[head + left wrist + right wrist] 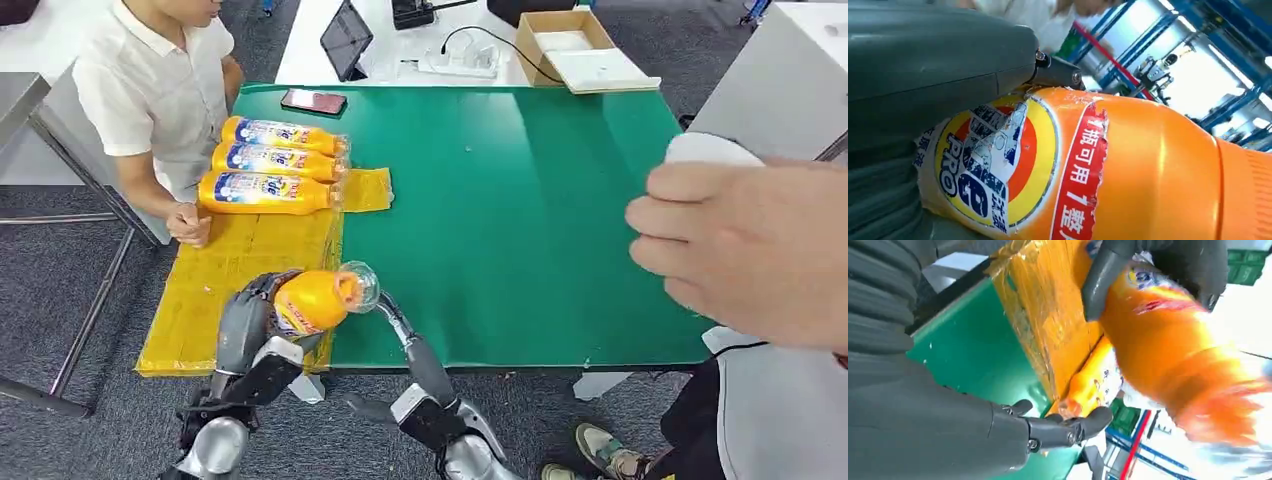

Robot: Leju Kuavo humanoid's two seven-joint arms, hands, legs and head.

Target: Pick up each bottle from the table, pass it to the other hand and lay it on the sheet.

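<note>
Our left hand (262,325) grips an orange bottle (318,298) over the yellow sheet (215,285). Our right hand (392,318) is released beside its cap. Three bottles (270,165) lie on the sheet

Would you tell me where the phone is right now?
In the head view, the phone lies at the far left edge of the green table, just beyond the three bottles lying on the yellow sheet.

Green table (520,220) on grey carpet floor (60,300), white desk (310,40) behind.

Head view high above green table (520,230), both wrist views close on orange bottle (1148,175)
</note>
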